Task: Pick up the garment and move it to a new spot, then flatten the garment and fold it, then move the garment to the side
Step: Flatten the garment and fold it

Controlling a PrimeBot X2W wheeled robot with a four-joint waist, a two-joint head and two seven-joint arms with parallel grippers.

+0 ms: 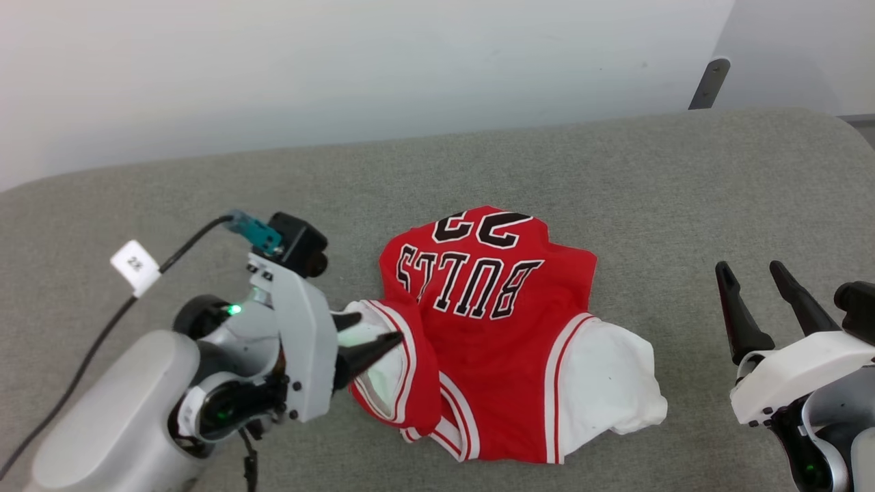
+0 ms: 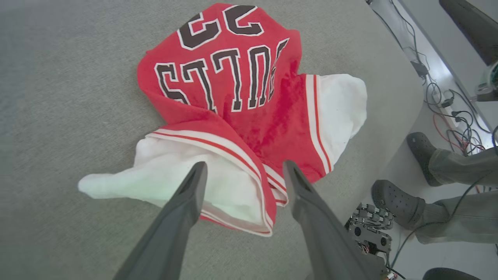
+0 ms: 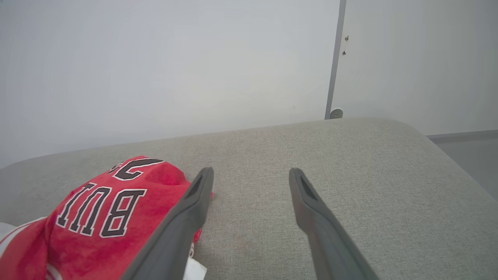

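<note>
Red garment: "BULLS", perhaps "23"

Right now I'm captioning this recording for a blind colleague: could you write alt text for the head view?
A crumpled red jersey with white sleeves and black block lettering lies on a grey padded surface. The left claw is open at one white sleeve, and the right claw is open, apart from the cloth.

Crumpled garment on grey padded surface

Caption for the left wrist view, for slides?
Open left pincer at the white sleeve of a crumpled red jersey.
</note>
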